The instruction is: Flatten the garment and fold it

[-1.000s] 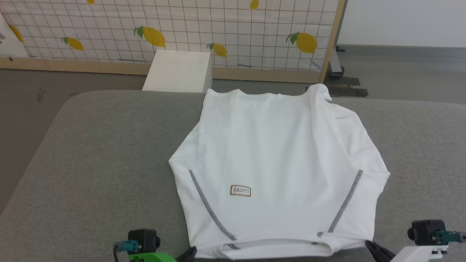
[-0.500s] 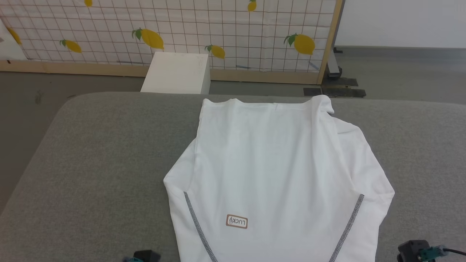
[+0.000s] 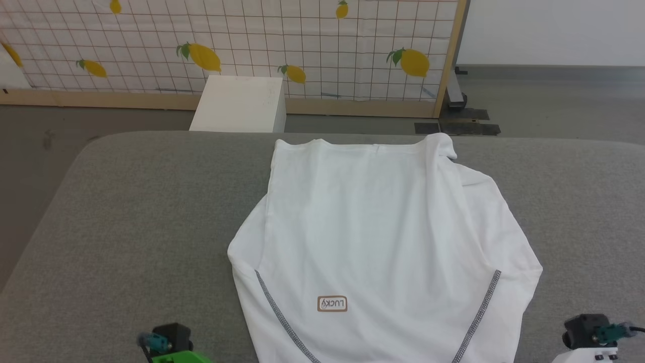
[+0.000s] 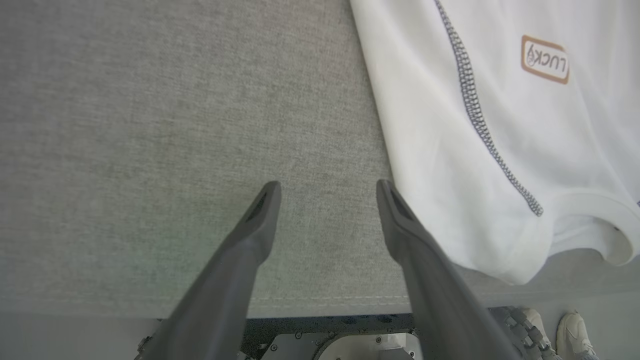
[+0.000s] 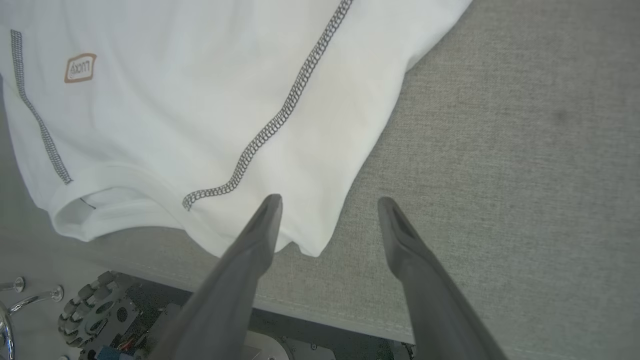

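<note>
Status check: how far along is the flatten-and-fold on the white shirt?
Done: the garment lies spread mostly flat on the grey surface, logo up. In hand: nothing; the left gripper and right gripper both stand open at its near corners, gripping nothing. Left: smooth the rumpled flap at the far right corner, then fold the body, which isn't yet folded over.

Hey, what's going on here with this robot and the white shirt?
A two-armed robot is working on folding a white garment that lies spread on a grey padded table, collar end toward the robot. Neither arm holds it: the left gripper hangs over bare table beside the near left corner, the right gripper by the near right corner, both with jaws open.
</note>
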